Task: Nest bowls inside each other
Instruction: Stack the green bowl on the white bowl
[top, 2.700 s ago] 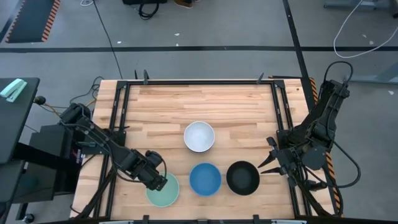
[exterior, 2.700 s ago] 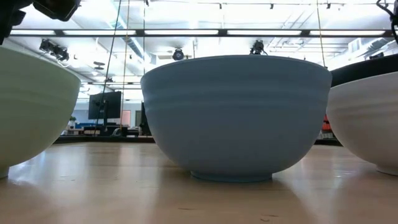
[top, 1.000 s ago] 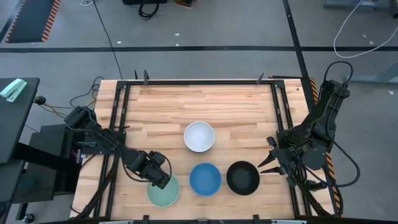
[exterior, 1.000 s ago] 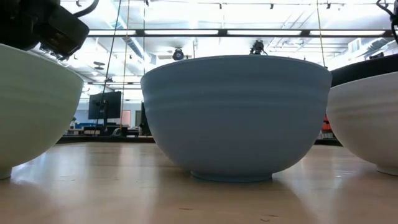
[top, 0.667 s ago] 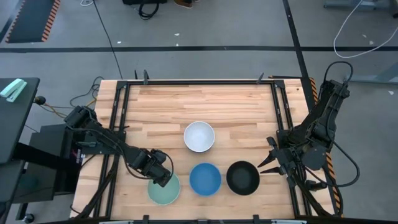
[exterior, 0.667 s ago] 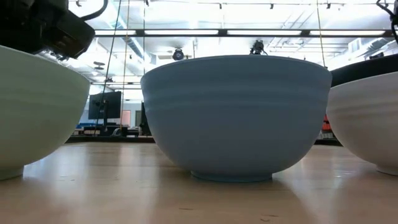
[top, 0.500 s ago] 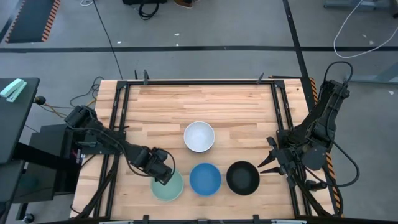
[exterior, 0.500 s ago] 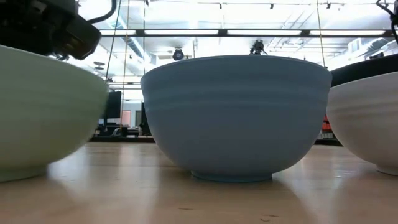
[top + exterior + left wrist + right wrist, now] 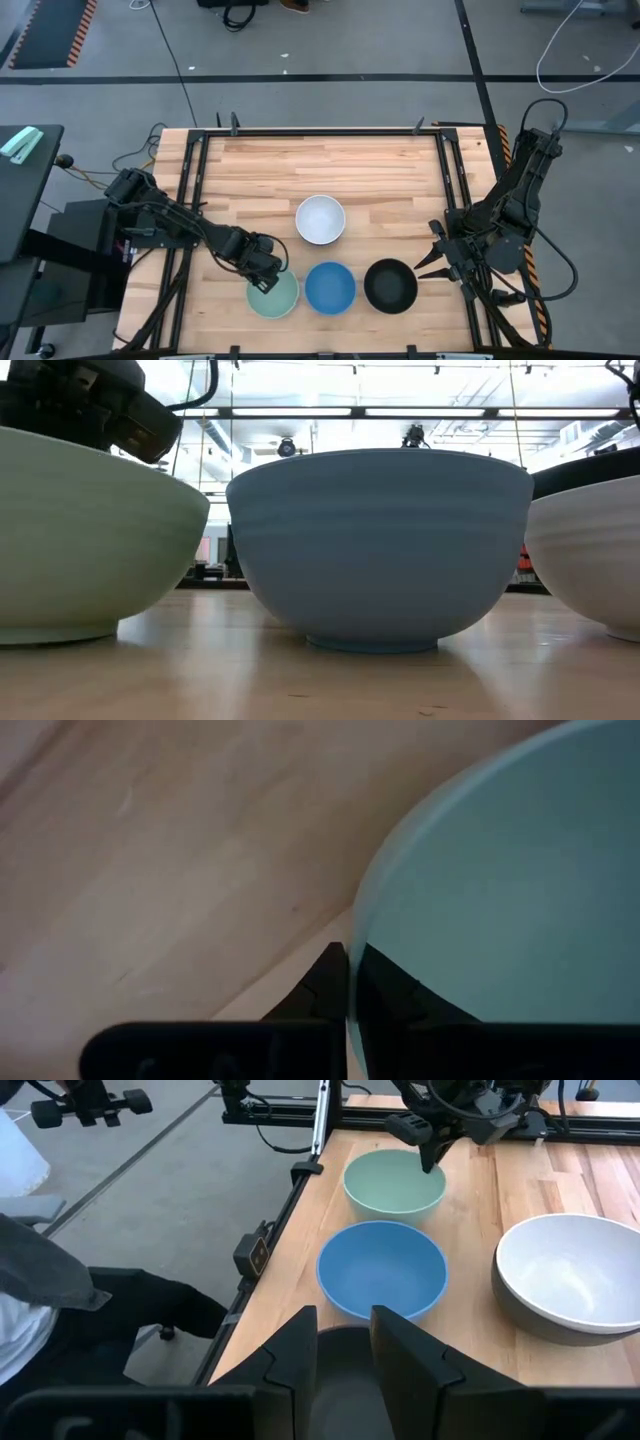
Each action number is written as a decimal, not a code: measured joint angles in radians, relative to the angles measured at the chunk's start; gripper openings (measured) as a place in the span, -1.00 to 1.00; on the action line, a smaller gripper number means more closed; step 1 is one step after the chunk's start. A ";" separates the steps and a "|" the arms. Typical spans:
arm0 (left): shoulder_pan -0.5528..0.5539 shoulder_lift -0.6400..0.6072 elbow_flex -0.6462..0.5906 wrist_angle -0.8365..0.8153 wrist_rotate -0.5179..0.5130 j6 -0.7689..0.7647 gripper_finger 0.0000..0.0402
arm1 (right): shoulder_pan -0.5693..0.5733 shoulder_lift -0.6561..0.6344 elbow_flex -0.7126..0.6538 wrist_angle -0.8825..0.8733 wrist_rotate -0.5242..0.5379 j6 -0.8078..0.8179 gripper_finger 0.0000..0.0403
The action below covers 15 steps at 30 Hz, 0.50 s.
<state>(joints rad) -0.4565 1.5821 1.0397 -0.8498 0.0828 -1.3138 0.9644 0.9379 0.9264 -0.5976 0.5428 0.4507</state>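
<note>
Mint green and blue bowls stand on their bases on the table; the black (image 9: 390, 286) bowl sits in a second white bowl, and the white bowl in a second dark bowl. My left gripper (image 9: 268, 279) is shut on the mint bowl (image 9: 520, 890), just left of the blue bowl (image 9: 382, 1270). My right gripper (image 9: 424, 268) is open at the black bowl's right side, its fingers (image 9: 300, 1345) over that bowl's rim (image 9: 345, 1342); they do not touch it. The low view shows the mint bowl (image 9: 90, 540) beside the blue bowl (image 9: 380, 545). My left gripper pinches the mint bowl's rim (image 9: 352, 945) on its far-left side, one finger inside the bowl and one outside. The fingers (image 9: 432, 1152) come from above, slanting down from the table's left. The bowl's base (image 9: 55, 632) rests on the table, upright.
The white bowl (image 9: 575, 1275) sits farther back, near the table's middle. Black frame rails (image 9: 190, 200) run along the table's left and right edges. Bare wood (image 9: 320, 165) fills the far half. A narrow gap separates the mint and blue bowls.
My left gripper has moved toward the table's right edge and slightly toward the far edge, still shut on the mint bowl's rim. The mint bowl has slid along the table with it, closing toward the blue bowl. The right arm has kept still.
</note>
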 joint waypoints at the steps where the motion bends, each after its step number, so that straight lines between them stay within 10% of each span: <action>1: 0.003 -0.004 0.000 -0.002 0.006 0.007 -0.93 | 0.000 0.000 0.000 0.000 0.000 0.000 -0.48; 15: 0.058 -0.048 0.096 -0.105 -0.037 0.071 -0.93 | 0.000 0.000 0.000 -0.006 0.000 0.002 -0.48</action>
<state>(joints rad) -0.3985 1.5344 1.1355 -0.9543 0.0454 -1.2428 0.9645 0.9382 0.9261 -0.6040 0.5426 0.4526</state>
